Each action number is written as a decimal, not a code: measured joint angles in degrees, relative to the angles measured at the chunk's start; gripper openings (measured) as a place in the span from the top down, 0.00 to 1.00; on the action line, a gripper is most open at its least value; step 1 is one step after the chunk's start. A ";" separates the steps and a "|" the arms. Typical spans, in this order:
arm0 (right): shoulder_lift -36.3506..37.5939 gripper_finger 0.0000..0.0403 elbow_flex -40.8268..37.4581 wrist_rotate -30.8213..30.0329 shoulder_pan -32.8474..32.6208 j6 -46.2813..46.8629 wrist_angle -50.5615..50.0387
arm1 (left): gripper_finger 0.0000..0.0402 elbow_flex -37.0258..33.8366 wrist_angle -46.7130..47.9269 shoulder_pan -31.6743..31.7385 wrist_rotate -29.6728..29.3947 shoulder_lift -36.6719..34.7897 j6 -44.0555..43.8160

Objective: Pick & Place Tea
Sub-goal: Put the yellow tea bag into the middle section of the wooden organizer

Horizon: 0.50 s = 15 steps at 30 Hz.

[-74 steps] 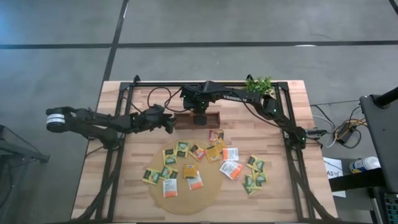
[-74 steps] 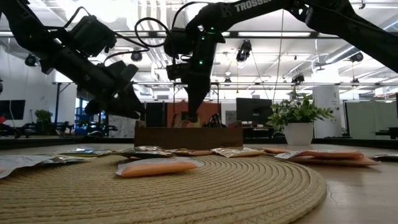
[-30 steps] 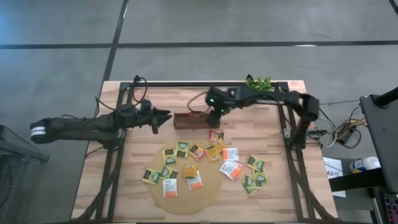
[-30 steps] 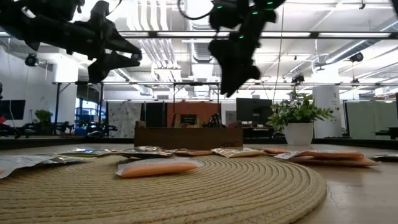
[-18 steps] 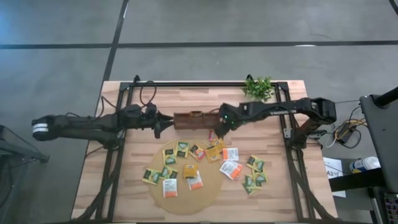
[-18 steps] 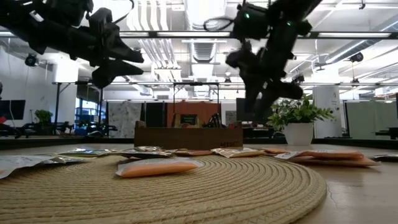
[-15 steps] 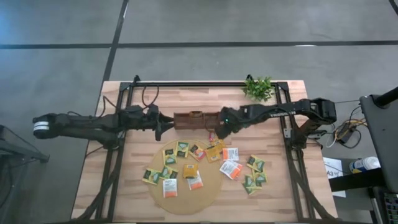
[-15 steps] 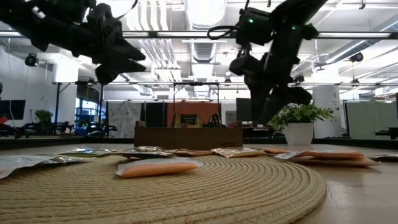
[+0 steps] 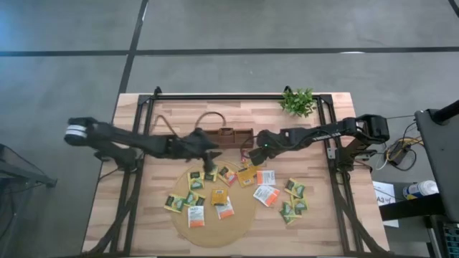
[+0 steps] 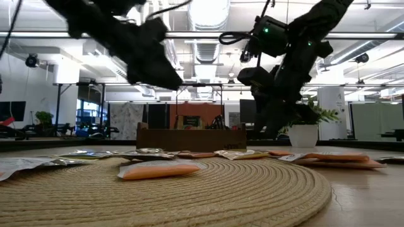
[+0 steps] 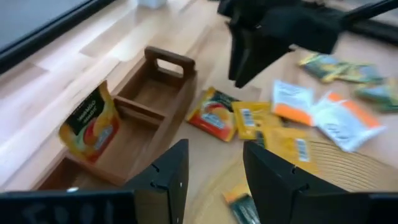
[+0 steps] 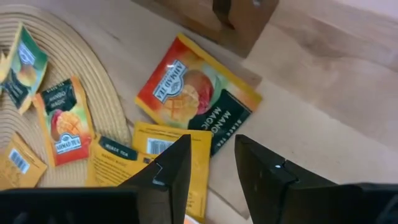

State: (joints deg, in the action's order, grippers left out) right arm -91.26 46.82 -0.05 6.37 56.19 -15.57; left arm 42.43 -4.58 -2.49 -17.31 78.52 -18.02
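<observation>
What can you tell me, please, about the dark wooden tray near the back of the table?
The dark brown wooden tray is a long, low box split by cross walls into compartments, with an arched handle at one end. It sits flat on the wooden table, just behind the round mat. One orange mango sachet leans upright inside a compartment; another sachet lies beside its outer wall.

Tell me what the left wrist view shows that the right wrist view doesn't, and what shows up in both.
Only the left wrist view looks into the wooden tray, where one orange sachet leans in a compartment; it also shows the tray's handle and the other arm above the table.

The right wrist view shows the sachets on the mat's edge, among them a green one and a small orange one.

Both show the mango sachet lying on bare wood beside the tray, with yellow sachets next to it, and open gripper fingers with nothing between them.
</observation>
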 joint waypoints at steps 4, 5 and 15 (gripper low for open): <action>0.02 0.71 -2.16 -0.37 0.00 -0.67 2.24 | 0.69 7.42 5.09 -0.96 -0.71 7.91 -0.20; 0.02 0.71 -2.66 -0.59 0.00 -0.87 2.86 | 0.72 9.06 6.62 -1.04 -0.49 9.44 -0.27; 0.15 0.75 -7.31 -1.14 -0.52 -0.89 9.32 | 0.99 14.95 7.29 -1.22 1.22 17.78 -1.31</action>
State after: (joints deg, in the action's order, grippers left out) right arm -91.11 39.51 -1.18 5.85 55.29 -6.25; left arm 57.38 2.71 -3.70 -16.10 96.30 -19.33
